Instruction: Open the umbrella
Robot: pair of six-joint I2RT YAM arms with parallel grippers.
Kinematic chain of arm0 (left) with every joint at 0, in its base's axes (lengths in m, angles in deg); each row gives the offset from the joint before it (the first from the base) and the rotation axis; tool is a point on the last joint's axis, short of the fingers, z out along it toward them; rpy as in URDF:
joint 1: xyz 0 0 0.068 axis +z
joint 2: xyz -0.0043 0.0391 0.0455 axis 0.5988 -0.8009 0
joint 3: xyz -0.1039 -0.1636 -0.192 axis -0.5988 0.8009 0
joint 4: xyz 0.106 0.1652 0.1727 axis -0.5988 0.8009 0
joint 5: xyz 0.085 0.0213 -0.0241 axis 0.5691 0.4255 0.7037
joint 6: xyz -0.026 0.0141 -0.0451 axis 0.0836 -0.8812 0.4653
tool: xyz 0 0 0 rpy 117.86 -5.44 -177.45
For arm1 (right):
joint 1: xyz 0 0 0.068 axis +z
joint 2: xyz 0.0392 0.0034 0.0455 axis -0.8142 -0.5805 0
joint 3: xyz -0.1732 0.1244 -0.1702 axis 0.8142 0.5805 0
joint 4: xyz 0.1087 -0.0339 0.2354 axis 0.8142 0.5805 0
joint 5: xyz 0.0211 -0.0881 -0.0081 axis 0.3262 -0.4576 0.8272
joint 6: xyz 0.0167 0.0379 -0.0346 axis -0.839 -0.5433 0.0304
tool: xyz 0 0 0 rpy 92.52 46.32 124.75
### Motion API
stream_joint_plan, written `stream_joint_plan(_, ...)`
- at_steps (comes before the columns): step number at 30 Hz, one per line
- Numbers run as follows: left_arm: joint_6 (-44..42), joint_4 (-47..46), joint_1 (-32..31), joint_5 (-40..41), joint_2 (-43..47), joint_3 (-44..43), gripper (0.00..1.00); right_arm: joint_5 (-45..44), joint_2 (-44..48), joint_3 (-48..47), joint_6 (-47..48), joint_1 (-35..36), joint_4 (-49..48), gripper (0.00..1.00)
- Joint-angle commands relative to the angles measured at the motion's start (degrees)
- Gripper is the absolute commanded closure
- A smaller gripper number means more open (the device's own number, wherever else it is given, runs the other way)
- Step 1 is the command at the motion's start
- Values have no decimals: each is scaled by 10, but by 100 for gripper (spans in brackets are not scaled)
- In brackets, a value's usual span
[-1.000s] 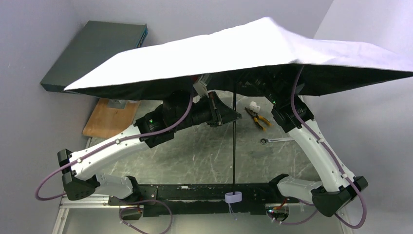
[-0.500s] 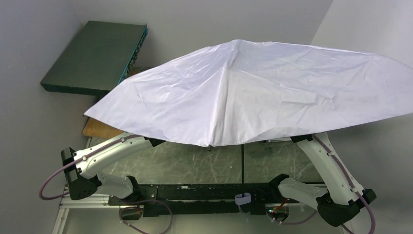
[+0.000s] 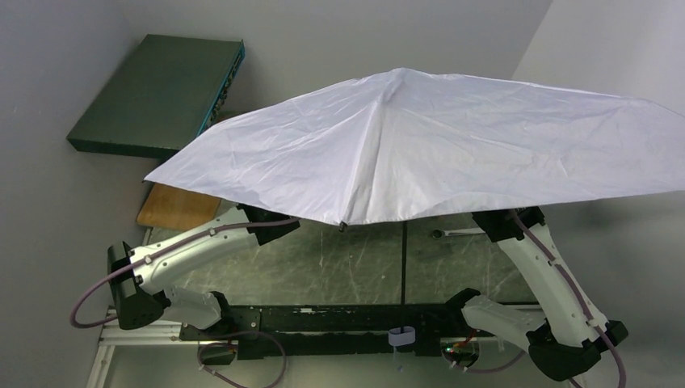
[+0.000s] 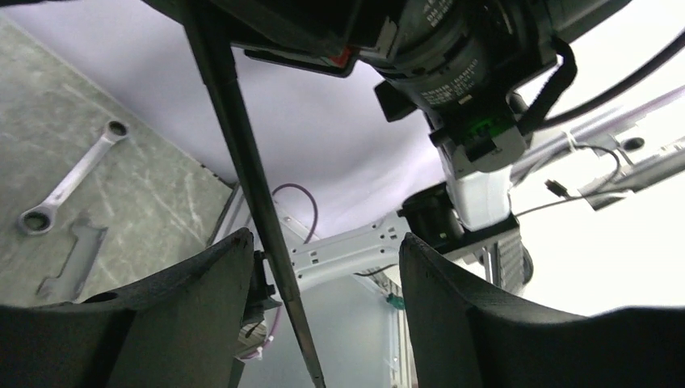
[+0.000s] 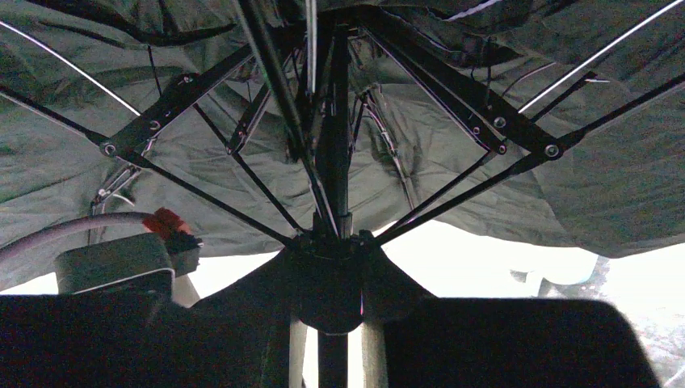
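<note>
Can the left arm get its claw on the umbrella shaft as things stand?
Probably yes. The left claw is open, and the umbrella's black shaft appears to run through its gap, off to one side, with nothing between them. The canopy spreads above, not in the way.

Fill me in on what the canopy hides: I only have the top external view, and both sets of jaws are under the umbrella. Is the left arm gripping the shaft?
Observer: No. In the left wrist view the left gripper has its jaws open. The umbrella has its black shaft running between them, close to one finger.
Reviewer: And the right?
Observer: The right gripper is closed on the hub where the struts meet the shaft.
Reviewer: Are the ribs out?
Observer: Seen from below in the right wrist view, the ribs are still bent at their joints.
</note>
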Motion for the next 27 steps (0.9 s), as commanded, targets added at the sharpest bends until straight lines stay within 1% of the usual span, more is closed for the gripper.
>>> stream_joint_plan(1,24,-121,-3,-91,-17,13,30,-19,45,4,-7,2,-74,100)
stream_joint_plan(3,60,-169,-3,-120,-33,16,32,-27,58,26,-14,2,-107,100)
stream_joint_plan(4,77,-192,-4,-134,-44,17,36,-27,60,32,-15,2,-118,100)
stream_joint_plan(7,107,-237,-13,-153,-66,13,53,-15,58,39,-21,2,-131,100)
stream_joint_plan(10,88,-194,-32,-144,-77,-21,74,-11,58,55,-30,2,-138,100)
stream_joint_plan(13,67,-139,-49,-114,-68,-41,99,-21,68,67,-25,1,-138,100)
stream_joint_plan(16,65,-107,-55,-74,-39,-32,100,-33,79,76,-9,1,-135,100)
stream_joint_plan(17,65,-88,-55,-60,-29,-28,100,-31,81,78,-4,1,-130,95)
stream_joint_plan(19,61,-56,-55,-27,-8,-24,100,-13,85,80,9,2,-118,53)
stream_joint_plan(20,54,-38,-54,-15,-2,-27,100,1,87,85,13,2,-113,36)
stream_joint_plan(21,47,-20,-54,-7,2,-33,100,14,90,88,15,2,-106,25)
stream_joint_plan(22,40,-4,-53,0,5,-41,100,28,93,96,18,1,-98,20)
stream_joint_plan(23,35,11,-52,6,7,-53,100,40,98,105,21,1,-92,18)
stream_joint_plan(27,21,48,-50,18,8,-78,100,62,131,146,8,2,-71,17)
